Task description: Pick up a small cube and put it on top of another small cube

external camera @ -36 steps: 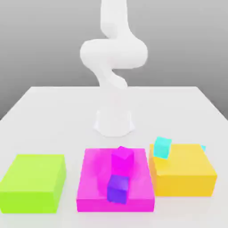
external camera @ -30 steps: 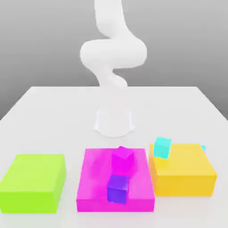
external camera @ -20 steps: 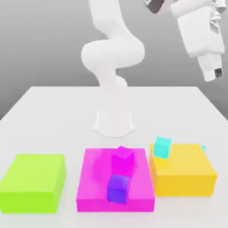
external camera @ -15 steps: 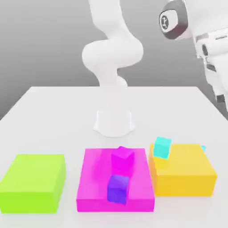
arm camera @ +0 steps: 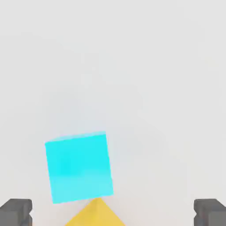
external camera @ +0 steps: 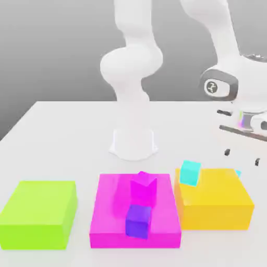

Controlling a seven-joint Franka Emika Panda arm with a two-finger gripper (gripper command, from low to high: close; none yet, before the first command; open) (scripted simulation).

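Small cube (external camera: 190, 172), one of four.

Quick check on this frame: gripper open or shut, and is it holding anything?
Gripper: open, jaws spread wide, holding nothing; it hangs above the table beside the big flat yellow block.

The arm (external camera: 136, 62), coiled above its base a second ago with its hand out of sight, now reaches out to the exterior view's right. The gripper (external camera: 242, 157), which came in at the top right corner, has dropped steadily and now hangs low over the worktop (external camera: 68, 135) behind the yellow block (external camera: 215, 203), jaws spread wide, pointing down near the cyan cube (arm camera: 79, 167) lying there.
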